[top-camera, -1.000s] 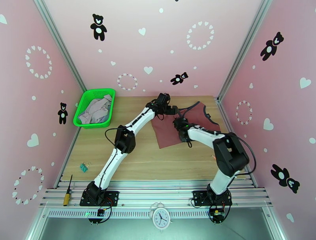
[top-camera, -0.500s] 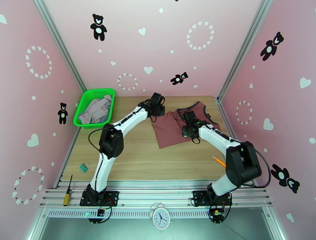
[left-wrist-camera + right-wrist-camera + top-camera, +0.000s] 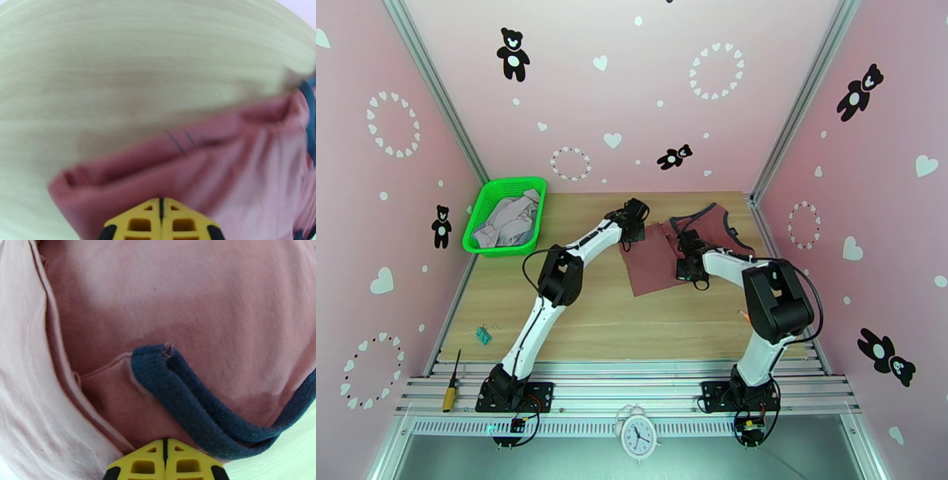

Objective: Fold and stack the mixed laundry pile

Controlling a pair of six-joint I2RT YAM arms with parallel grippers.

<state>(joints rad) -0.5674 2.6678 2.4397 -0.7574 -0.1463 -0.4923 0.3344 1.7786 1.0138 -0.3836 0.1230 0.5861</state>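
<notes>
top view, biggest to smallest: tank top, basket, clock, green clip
1. tank top, though partly hidden
2. basket
3. clock, possibly nearer the camera
4. clip

The top camera looks steeply down from above and behind the arm bases, far enough to take in the whole surface (image 3: 592,316). The wrist cameras look out past the left claw (image 3: 160,213) and right claw (image 3: 165,455), very close to the red top (image 3: 656,260), shared by all three views.
</notes>
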